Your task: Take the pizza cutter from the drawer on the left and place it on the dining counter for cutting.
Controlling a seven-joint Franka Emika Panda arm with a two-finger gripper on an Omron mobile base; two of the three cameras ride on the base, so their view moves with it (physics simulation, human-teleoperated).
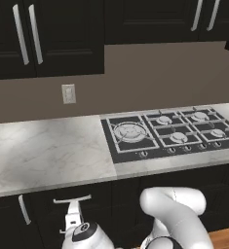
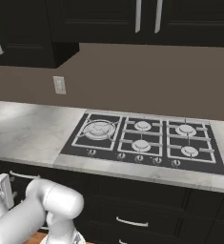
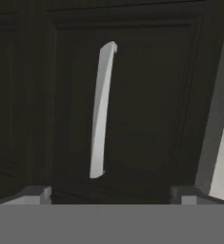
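Observation:
The drawer [image 3: 151, 105] has its black front shut, under the left stretch of the marble counter. Its curved silver bar handle [image 3: 101, 109] stands upright in the rolled hand view, straight ahead of my gripper [image 3: 111, 195]. The two fingertips [image 3: 35, 193] are spread wide apart, open and empty, a short way from the handle. In the left base view the gripper [image 1: 74, 214] hangs just below and in front of that handle [image 1: 72, 199]. From the right base view the hand [image 2: 4, 188] is low at the left edge. The pizza cutter is hidden and the dining counter is out of view.
A marble counter [image 1: 43, 151] carries a black gas stove [image 1: 169, 133] on its right part. A wall outlet [image 1: 68, 93] and dark upper cabinets [image 1: 47, 34] sit behind it. More black drawer fronts with silver handles [image 2: 132, 222] lie under the stove.

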